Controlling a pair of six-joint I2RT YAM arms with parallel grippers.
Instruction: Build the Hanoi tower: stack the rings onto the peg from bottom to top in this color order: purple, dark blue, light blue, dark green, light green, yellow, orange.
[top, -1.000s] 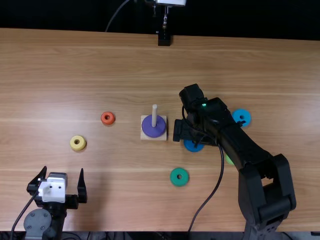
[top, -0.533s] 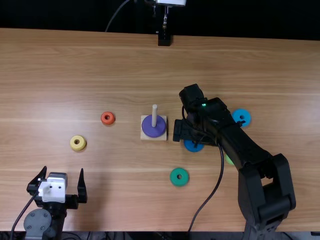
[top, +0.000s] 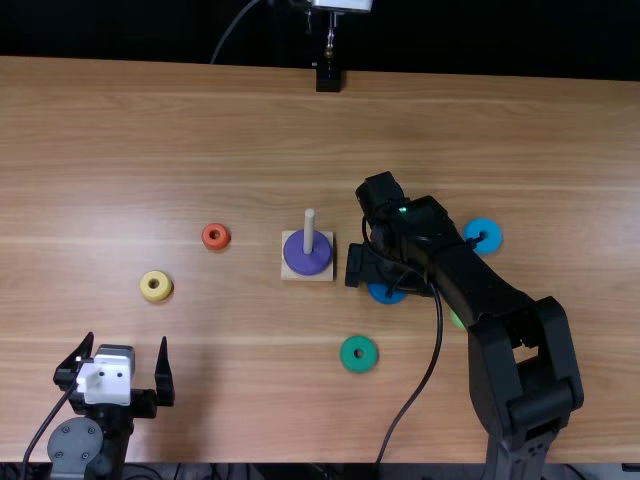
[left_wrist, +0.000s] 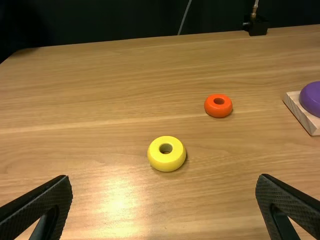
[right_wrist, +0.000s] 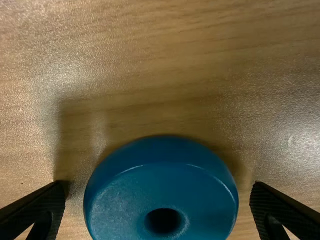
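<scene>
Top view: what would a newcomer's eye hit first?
The bulky right arm, slanting in from the bottom edge, its gripper low over the dark blue ring. Next, the purple ring, around the pale peg near the middle of the view. Then two small bright spots left of the peg: the orange ring and yellow ring.

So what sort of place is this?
Probably a robot lab or test bench: two black arms, the left gripper open, at a wooden table, with coloured rings like the yellow one and a peg.
</scene>
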